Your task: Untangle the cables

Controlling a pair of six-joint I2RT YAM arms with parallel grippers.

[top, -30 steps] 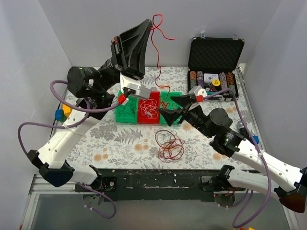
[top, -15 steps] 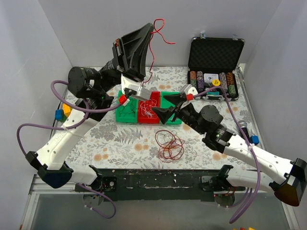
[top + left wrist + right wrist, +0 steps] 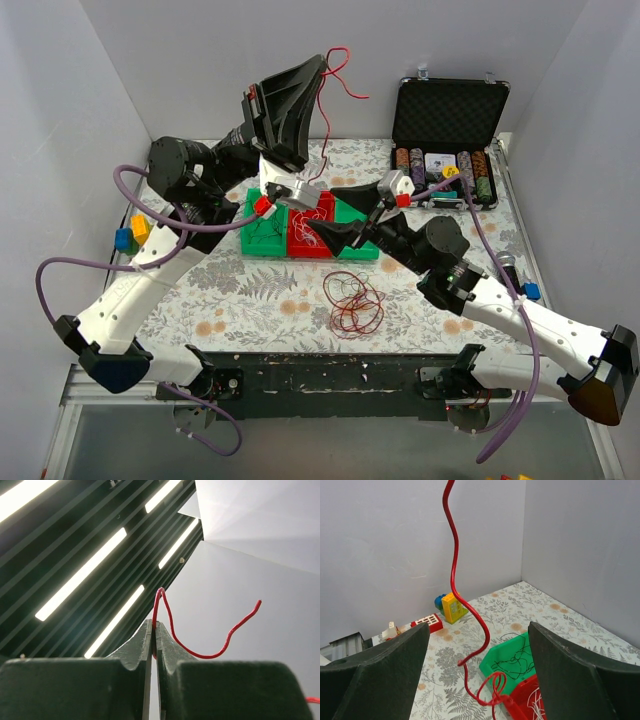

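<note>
My left gripper (image 3: 320, 62) is raised high over the table's back and is shut on a red cable (image 3: 345, 86). In the left wrist view the fingertips (image 3: 154, 628) pinch that cable (image 3: 200, 653), and its free end curls off to the right. The cable's long part hangs down to the sorting trays. My right gripper (image 3: 345, 216) is open high above the trays. In its wrist view the hanging red cable (image 3: 454, 565) passes between the wide-open fingers (image 3: 375, 670). A loose tangle of red and dark cables (image 3: 352, 301) lies on the table in front of the trays.
A green tray (image 3: 252, 236) holds dark strands (image 3: 520, 655), and a red tray (image 3: 300, 238) beside it holds whitish strands. An open black case of poker chips (image 3: 445, 120) stands at the back right. Toy bricks (image 3: 451, 607) sit at the left edge.
My right gripper has moved left and up, so the hanging red cable is now between its fingers. The left gripper has shifted slightly right, still shut on the cable.
</note>
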